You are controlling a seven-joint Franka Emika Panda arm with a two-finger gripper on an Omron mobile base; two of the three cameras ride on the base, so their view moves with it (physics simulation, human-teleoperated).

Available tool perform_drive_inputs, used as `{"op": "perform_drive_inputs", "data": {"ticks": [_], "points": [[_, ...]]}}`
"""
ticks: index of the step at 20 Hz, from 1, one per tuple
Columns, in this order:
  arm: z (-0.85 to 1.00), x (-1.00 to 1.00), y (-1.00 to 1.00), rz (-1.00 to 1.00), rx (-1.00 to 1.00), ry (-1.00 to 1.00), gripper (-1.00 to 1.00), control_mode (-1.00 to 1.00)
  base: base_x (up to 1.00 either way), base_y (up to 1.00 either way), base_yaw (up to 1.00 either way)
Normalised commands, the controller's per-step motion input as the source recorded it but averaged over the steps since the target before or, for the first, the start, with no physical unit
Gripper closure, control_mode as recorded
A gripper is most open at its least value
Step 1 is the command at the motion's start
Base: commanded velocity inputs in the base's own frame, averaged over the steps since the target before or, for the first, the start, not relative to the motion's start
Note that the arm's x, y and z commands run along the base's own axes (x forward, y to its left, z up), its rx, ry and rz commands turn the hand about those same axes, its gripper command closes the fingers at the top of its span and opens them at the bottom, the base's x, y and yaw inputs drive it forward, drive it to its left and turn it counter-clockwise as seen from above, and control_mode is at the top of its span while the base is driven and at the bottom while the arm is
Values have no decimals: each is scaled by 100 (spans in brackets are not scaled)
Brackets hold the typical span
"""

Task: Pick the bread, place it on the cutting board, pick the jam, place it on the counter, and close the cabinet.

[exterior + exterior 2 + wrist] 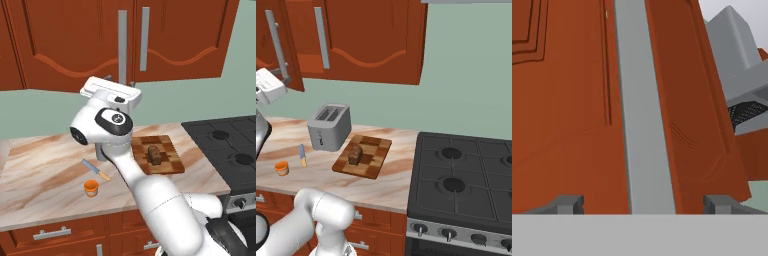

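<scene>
A: With the bread (154, 153) sitting on the cutting board (171, 162) and the jam (91, 187) down on the counter (40, 165), what's left?

B: Just the cabinet (70, 35). My claw (643, 204) is up at the left door, spread wide, nothing pinched. The grey bar handle (643, 110) runs up between my 2 fingertips (567, 203).

A: Door state?

B: Right base view shows the left door (276, 45) standing ajar, its edge proud of the right one. Left base view makes both doors look nearly flush, so I judge it's close to shut, not latched.

A: Risks?

B: 3. If I push on the bar off-centre, a finger can slide off it and skate across the panel. If I hook the handle instead of pressing, I could drag the door back open. If I stop early, a gap stays.

A: Counter clearance?

B: Knife (96, 169), jam and toaster (329, 126) are well below my hand. No conflict there.
</scene>
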Motion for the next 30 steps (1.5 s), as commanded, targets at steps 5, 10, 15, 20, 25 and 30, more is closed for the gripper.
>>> {"op": "perform_drive_inputs", "data": {"ticks": [5,10,15,20,25,30], "points": [[0,35,-28,1,0,0,-100,-100,0,0,0],[0,39,-24,1,0,0,-100,-100,0,0,0],[0,38,-17,3,0,0,-100,-100,0,0,0],[0,40,-10,3,0,0,-100,-100,0,0,0],[0,45,-11,3,0,0,-100,-100,0,0,0],[0,43,-12,3,0,0,-100,-100,0,0,0]]}}
